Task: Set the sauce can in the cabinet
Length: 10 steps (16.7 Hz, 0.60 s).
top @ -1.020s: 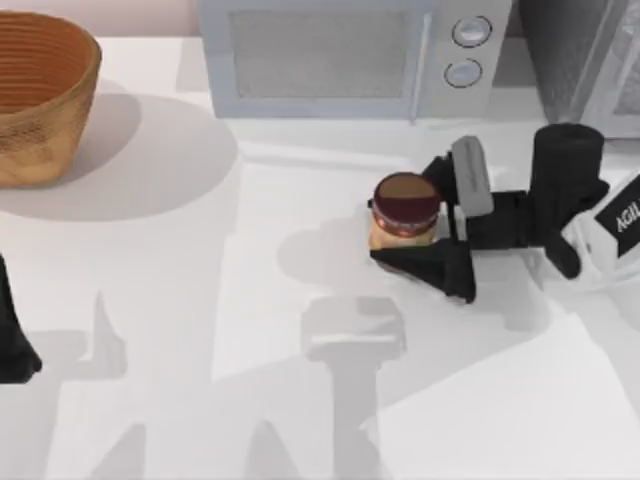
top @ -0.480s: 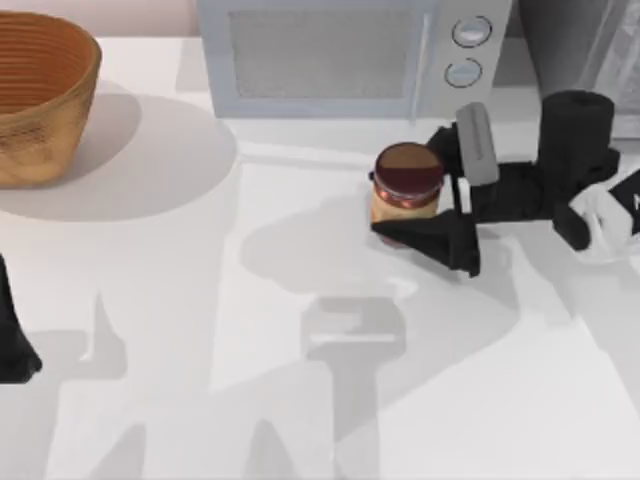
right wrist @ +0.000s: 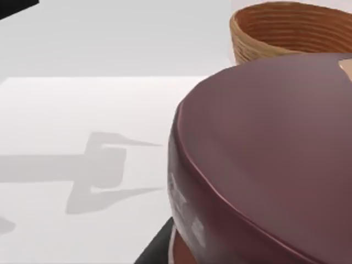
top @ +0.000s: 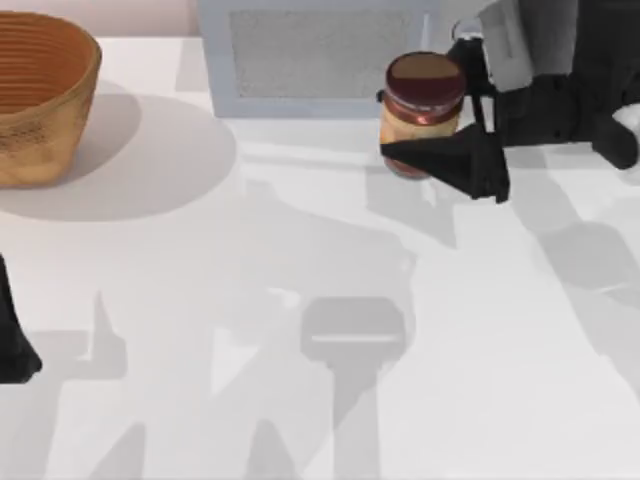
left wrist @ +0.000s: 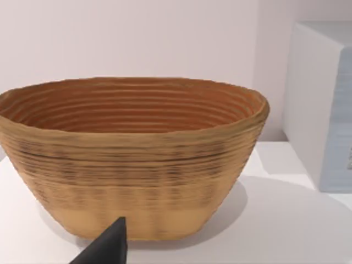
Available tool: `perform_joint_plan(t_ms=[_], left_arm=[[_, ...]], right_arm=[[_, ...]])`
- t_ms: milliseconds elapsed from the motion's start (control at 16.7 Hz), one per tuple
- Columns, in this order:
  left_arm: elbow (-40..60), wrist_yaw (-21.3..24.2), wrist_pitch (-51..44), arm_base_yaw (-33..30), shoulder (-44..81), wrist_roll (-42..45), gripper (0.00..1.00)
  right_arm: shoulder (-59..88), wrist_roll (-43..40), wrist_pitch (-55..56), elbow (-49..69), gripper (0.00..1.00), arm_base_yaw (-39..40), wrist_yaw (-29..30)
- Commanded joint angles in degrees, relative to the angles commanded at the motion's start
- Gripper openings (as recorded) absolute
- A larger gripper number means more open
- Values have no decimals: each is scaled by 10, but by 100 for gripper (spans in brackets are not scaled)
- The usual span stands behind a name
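The sauce can (top: pixel 421 108), with its dark maroon lid and orange-yellow label, hangs above the table in front of the microwave's right end. My right gripper (top: pixel 422 102) is shut on the sauce can, one black finger on its near side and one on its far side. The maroon lid (right wrist: pixel 264 154) looms close in the right wrist view, above a black finger (right wrist: pixel 157 250). The cabinet is hidden behind my right arm at the back right. My left arm (top: pixel 10 345) is parked at the table's left edge, and one dark fingertip (left wrist: pixel 107 247) of it shows before the basket.
A light grey microwave (top: pixel 300 55) stands along the back edge. A woven basket (top: pixel 40 95) sits at the back left, also seen as the basket (left wrist: pixel 132 159) and the basket (right wrist: pixel 291 27). The white table (top: pixel 300 330) stretches in front.
The right gripper has lifted the sauce can off the table and carried it toward the back, up against the microwave's right front. The left arm has not moved.
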Motion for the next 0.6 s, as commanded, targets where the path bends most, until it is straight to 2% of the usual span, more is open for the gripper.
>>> perform_joint_plan(t_ms=[420, 600], left_arm=[[0, 0, 0, 0, 0, 0, 100], [0, 0, 0, 0, 0, 0, 100]], right_arm=[[-11, 2, -6, -3, 0, -2, 3], [-65, 8, -16, -32, 0, -9, 38]])
